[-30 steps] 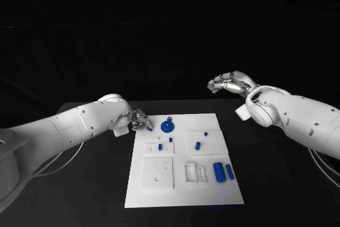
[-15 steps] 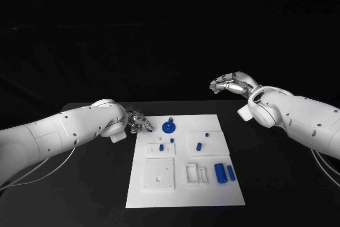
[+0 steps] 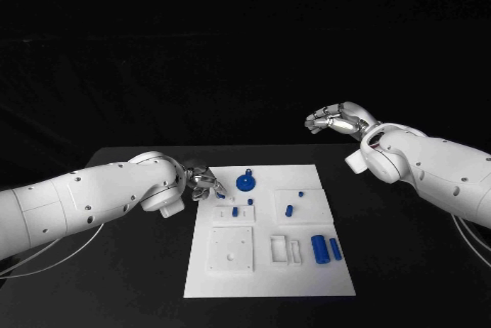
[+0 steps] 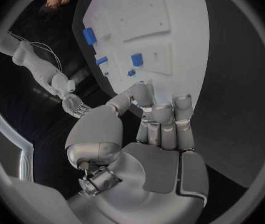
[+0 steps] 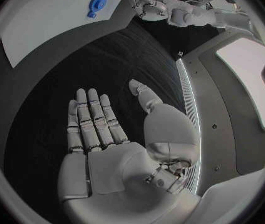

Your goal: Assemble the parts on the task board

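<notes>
Left hand [image 3: 203, 182] of mine sits at the board's [image 3: 268, 285] far left corner, fingers curled in, a small blue part [image 3: 220, 195] at the fingertips; whether I hold it I cannot tell. My right hand [image 3: 338, 120] hangs above the surface [image 3: 409, 271] past the board's far right corner, fingers apart, holding nothing.

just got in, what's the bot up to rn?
Assembling blue parts on the white task board. The left hand is at the board's far left corner and seems to pinch a small blue piece. The right hand hangs open above the table behind the board, holding nothing. Two blue cylinders lie untouched.
</notes>
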`<state>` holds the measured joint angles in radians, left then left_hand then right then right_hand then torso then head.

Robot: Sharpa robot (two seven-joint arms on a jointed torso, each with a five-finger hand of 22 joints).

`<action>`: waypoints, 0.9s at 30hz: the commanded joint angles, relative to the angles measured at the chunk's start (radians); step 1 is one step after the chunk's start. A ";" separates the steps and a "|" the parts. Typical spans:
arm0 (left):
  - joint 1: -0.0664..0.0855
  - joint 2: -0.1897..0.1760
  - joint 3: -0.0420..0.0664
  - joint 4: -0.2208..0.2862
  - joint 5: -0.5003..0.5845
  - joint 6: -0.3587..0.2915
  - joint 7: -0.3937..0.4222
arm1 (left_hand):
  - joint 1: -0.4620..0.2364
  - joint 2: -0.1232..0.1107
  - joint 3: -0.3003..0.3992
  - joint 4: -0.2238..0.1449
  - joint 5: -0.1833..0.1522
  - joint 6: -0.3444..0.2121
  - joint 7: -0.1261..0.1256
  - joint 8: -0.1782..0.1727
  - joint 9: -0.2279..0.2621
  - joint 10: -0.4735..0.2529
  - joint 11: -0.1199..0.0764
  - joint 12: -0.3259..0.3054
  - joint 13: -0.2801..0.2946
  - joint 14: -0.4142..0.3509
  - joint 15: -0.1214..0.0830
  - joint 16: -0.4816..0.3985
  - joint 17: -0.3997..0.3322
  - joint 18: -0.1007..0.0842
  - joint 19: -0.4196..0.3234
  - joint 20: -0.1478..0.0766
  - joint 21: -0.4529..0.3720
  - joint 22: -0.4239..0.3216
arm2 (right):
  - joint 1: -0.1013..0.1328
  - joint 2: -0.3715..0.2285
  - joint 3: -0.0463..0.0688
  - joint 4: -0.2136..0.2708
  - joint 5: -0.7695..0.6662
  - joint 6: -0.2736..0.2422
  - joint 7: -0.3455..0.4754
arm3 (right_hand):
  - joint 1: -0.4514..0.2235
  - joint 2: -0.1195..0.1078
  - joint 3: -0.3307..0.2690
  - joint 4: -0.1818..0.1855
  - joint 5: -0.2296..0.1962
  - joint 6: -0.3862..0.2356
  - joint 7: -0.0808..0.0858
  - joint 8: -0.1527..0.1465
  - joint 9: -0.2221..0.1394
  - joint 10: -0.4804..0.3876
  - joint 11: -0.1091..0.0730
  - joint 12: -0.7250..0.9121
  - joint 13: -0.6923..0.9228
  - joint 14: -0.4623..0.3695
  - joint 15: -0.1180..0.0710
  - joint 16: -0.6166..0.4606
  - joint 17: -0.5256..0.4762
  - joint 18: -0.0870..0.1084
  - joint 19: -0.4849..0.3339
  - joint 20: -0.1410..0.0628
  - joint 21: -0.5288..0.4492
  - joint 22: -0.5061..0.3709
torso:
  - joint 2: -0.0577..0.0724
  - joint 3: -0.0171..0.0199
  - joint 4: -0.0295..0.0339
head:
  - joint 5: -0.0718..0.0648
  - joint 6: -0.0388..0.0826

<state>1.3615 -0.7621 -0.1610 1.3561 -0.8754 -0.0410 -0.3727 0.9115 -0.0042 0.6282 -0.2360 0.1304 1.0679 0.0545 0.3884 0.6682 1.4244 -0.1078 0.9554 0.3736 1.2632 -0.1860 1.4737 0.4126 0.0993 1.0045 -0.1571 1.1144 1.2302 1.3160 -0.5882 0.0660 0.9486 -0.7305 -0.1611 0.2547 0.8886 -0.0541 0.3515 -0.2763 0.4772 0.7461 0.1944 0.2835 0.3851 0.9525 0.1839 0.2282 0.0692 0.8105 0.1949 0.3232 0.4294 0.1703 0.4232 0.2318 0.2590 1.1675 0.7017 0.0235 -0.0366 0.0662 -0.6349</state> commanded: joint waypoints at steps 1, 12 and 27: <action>0.000 -0.007 -0.010 0.024 -0.011 -0.062 -0.016 | -0.005 -0.005 -0.001 0.005 0.009 0.122 -0.064 0.058 0.044 0.000 -0.011 0.010 0.003 0.020 -0.032 0.009 0.003 -0.013 0.008 -0.112 0.006 0.003 | 0.000 -0.001 0.001 0.000 0.003 0.007 0.007 | -0.011 0.002 -0.002 0.002 0.006 -0.009 0.035 0.000 -0.001 0.007 0.000 -0.005 -0.001 -0.007 0.002 -0.005 -0.001 -0.010 -0.006 0.002 -0.004 0.002 | -0.001 0.0000 -0.0014 | 0.001 -0.003; -0.002 -0.015 -0.071 0.077 -0.072 -0.110 -0.021 | -0.009 -0.011 0.004 0.001 0.051 0.121 -0.070 0.085 0.048 -0.004 -0.017 0.035 0.011 0.019 -0.038 0.027 0.011 -0.010 0.015 -0.115 0.014 0.010 | 0.000 -0.003 0.001 0.002 0.004 0.007 0.006 | -0.011 0.002 -0.002 0.002 0.007 -0.010 0.035 0.000 -0.001 0.007 0.000 -0.005 -0.001 -0.007 0.002 -0.005 -0.002 -0.010 -0.007 0.002 -0.004 0.002 | 0.001 0.0004 -0.0027 | 0.007 -0.004; -0.009 -0.008 -0.074 0.077 -0.097 -0.085 -0.043 | -0.015 -0.015 0.002 0.007 0.050 0.125 -0.073 0.101 0.049 -0.003 -0.020 0.053 0.017 0.022 -0.041 0.041 0.017 -0.009 0.019 -0.117 0.018 0.013 | 0.000 -0.003 0.001 0.003 0.004 0.008 0.006 | -0.011 0.002 -0.002 0.003 0.008 -0.010 0.035 0.000 -0.002 0.007 0.000 -0.006 -0.001 -0.008 0.002 -0.005 -0.002 -0.010 -0.007 0.002 -0.005 0.002 | 0.002 0.0003 -0.0030 | 0.007 -0.005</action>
<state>1.3531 -0.7727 -0.2347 1.4294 -0.9516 -0.1359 -0.4011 0.8944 -0.0213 0.6307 -0.2329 0.1778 1.0689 0.0538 0.4433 0.6682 1.4201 -0.1218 1.0023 0.3893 1.2640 -0.1872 1.5110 0.4279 0.0932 1.0207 -0.1625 1.1300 1.2421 1.3159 -0.5913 0.0660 0.9500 -0.7283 -0.1612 0.2543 0.8886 -0.0541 0.3516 -0.2763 0.4804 0.7461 0.1944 0.2835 0.3852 0.9525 0.1839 0.2282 0.0692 0.8105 0.1949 0.3232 0.4286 0.1704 0.4233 0.2317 0.2591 1.1681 0.7031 0.0238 -0.0398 0.0733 -0.6392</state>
